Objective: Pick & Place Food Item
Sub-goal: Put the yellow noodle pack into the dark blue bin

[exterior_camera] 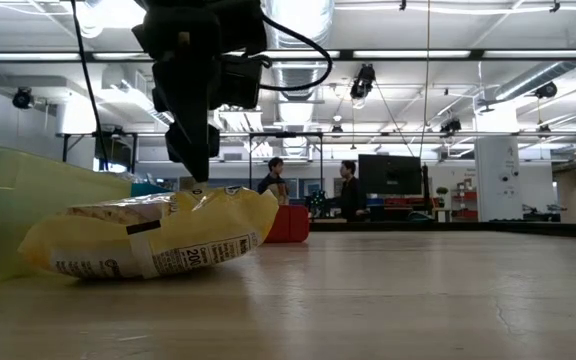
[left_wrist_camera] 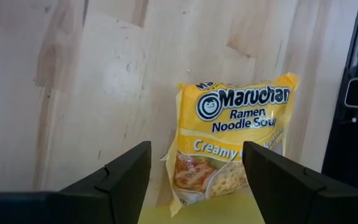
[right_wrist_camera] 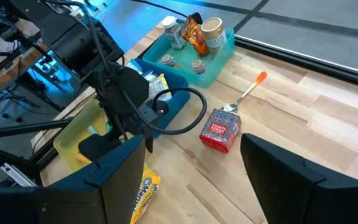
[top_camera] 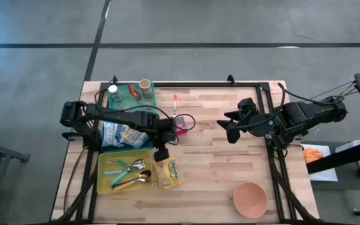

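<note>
Ramen noodle packet (top_camera: pixel 168 174), yellow, flat on the table just beside the yellow cutlery tray (top_camera: pixel 104 183), long axis parallel to the tray's near wall; left gripper (top_camera: pixel 160 154) directly above the packet's end, fingers apart, nothing held; right gripper (top_camera: pixel 229 128) well apart from the packet, fingers apart, idle.

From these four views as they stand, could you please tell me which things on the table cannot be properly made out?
- Yellow ramen noodle packet: in the left wrist view its lower right corner is covered by one of the left claw's open fingers.
- Blue bin's contents: in the high view the left arm covers them.
- Small red box: its label is too small to read in the right wrist view.
- Pink bowl: out of sight in the low view.
</note>
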`<state>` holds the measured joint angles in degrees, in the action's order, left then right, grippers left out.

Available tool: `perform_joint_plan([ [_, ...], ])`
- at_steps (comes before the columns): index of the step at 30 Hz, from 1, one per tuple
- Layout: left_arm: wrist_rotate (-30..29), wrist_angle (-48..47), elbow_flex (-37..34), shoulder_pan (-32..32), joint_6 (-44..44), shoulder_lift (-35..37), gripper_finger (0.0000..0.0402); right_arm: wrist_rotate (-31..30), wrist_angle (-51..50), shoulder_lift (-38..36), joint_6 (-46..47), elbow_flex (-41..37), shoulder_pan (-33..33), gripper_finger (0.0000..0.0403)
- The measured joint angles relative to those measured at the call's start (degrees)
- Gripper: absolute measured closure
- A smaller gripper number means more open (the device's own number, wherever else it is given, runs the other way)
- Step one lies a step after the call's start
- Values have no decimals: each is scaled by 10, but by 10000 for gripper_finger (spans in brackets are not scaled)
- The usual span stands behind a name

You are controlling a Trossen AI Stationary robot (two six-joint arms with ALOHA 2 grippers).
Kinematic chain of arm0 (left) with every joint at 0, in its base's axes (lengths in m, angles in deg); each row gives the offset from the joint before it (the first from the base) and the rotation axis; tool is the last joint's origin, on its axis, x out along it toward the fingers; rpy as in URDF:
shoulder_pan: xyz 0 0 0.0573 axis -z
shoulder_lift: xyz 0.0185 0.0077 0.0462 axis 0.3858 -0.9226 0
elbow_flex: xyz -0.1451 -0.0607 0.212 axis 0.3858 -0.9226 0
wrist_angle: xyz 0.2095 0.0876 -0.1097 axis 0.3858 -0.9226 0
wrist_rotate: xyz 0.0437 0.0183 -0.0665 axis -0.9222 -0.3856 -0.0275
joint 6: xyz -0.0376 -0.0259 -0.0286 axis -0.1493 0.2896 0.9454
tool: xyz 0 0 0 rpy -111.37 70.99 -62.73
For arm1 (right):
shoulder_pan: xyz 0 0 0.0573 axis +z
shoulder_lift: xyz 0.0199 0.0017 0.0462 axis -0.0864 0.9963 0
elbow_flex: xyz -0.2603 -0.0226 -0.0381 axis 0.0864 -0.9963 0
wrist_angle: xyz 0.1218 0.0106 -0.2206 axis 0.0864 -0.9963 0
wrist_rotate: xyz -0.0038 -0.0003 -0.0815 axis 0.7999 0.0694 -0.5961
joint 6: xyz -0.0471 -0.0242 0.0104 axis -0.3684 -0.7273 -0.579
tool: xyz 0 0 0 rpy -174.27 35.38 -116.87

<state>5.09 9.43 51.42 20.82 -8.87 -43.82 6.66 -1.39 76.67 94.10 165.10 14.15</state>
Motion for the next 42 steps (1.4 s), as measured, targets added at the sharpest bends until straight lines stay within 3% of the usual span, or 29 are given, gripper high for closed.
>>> perform_joint_plan([
  [13, 0, 7, 0, 8, -31, -4, 143, 0, 0, 0, 0, 0, 0, 140],
  [24, -16, 32, 27, 65, -11, -75, 143, 0, 0, 0, 0, 0, 0, 140],
  [28, -54, 50, 40, 63, 0, -78, 143, 0, 0, 0, 0, 0, 0, 140],
  [33, -30, 88, 41, 54, -13, -81, 143, 0, 0, 0, 0, 0, 0, 140],
  [42, -52, 98, 39, 39, -8, -115, 143, 0, 0, 0, 0, 0, 0, 140],
])
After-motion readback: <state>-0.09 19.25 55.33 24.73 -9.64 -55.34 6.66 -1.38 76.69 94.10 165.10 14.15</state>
